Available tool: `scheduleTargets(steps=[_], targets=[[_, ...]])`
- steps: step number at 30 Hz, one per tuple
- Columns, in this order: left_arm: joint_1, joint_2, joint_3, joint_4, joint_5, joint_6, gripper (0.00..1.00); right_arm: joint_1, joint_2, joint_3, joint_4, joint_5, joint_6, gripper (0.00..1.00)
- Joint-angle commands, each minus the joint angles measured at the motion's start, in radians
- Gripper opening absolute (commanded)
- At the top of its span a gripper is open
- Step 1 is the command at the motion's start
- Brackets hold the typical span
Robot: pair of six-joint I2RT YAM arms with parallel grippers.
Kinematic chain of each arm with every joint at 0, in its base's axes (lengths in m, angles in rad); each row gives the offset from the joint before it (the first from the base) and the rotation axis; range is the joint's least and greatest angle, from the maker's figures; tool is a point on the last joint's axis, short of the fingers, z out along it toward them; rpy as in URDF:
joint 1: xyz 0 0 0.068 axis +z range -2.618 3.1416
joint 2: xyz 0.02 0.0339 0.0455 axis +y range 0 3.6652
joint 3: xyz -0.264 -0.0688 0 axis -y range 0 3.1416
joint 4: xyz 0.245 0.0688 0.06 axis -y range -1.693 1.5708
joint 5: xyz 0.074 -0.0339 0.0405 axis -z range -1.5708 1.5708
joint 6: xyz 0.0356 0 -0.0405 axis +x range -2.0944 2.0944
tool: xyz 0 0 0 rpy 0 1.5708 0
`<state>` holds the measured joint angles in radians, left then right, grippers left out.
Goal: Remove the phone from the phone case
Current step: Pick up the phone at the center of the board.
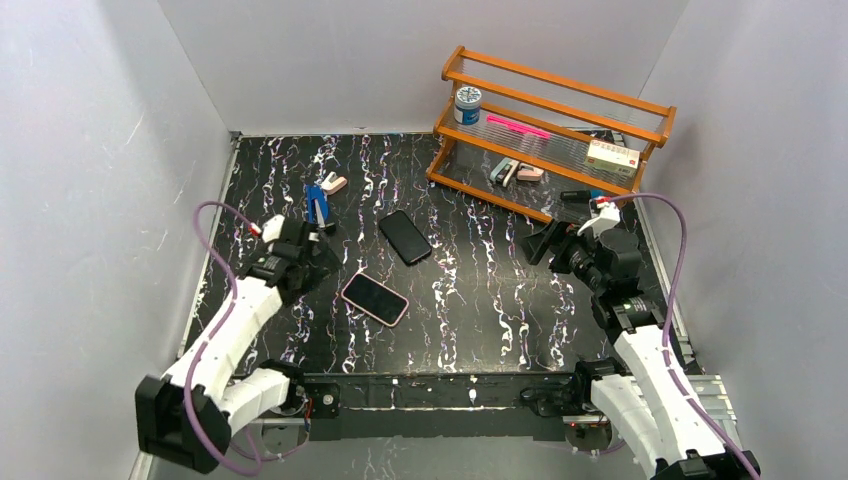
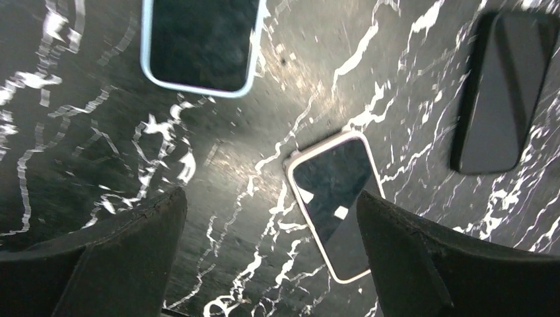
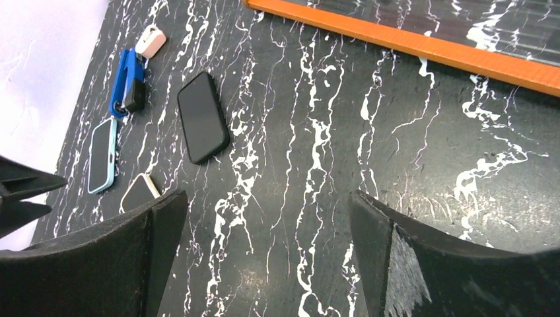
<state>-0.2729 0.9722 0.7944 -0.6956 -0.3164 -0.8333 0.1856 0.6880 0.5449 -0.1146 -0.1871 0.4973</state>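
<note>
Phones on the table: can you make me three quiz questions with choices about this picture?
1. Where is the orange rack? A near the arms; B far right; C far left.
2. How many phones lie on the table? A one; B five; C three.
3. The left gripper is: A open; B shut on a phone; C holding a pen.

Answers: 1 B, it stands by the back wall on the right. 2 C, there is a black phone, a blue-cased phone and a pink-cased phone. 3 A, its fingers stand wide apart, gripping nothing.

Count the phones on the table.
3: a black phone mid-table, a pink-cased phone nearer the arms, a blue-cased phone left of it, hidden overhead by the left arm.
</note>
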Motion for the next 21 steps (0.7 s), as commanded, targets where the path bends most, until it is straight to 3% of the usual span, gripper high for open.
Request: scheduleTargets(steps=[1, 5, 10, 21], targets=[[-0.110, 0.107, 0.038, -0.001, 0.020, -0.123, 0.98, 0.005, -0.012, -0.031, 0.037, -0.047, -0.011, 0.99], [-0.240, 0.277, 0.122, -0.095, -0.139, -0.304, 0.98, 0.006, -0.019, -0.039, 0.027, -0.054, -0.018, 0.99], [-0.312, 0.507, 0.231, -0.203, -0.166, -0.434, 0.98, 0.004, -0.035, -0.057, 0.023, -0.042, -0.015, 0.99], [-0.388, 0.632, 0.230, -0.098, -0.159, -0.558, 0.98, 0.004, -0.018, -0.071, 0.048, -0.101, -0.027, 0.99]])
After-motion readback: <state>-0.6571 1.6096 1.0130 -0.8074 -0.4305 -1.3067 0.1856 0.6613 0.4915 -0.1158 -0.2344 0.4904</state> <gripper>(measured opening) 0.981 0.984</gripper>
